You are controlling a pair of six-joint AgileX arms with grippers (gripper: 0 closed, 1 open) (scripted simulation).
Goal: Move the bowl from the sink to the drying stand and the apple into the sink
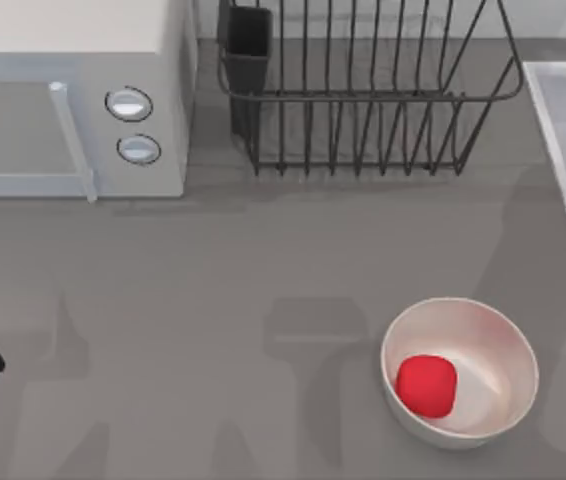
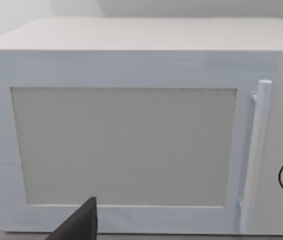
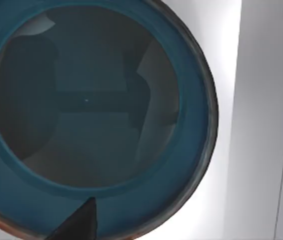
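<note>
Grey tabletop (image 1: 213, 280) carries a white microwave (image 1: 73, 90) at rear left, the drying stand (image 1: 363, 100) beside it, and the sink (image 1: 563, 130) at the right edge. Apple (image 1: 426, 385) lies inside a white bowl (image 1: 493, 350). The teal bowl (image 3: 91, 100) sits under the right hand (image 3: 79, 222); left hand (image 2: 79, 222) faces the microwave. Finger state of either: cannot tell.

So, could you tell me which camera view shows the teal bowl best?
The right wrist view: the bowl appears close up from above, sitting in the pale sink. The top view catches the sink's rim at its right edge; the left wrist view faces the microwave.
</note>
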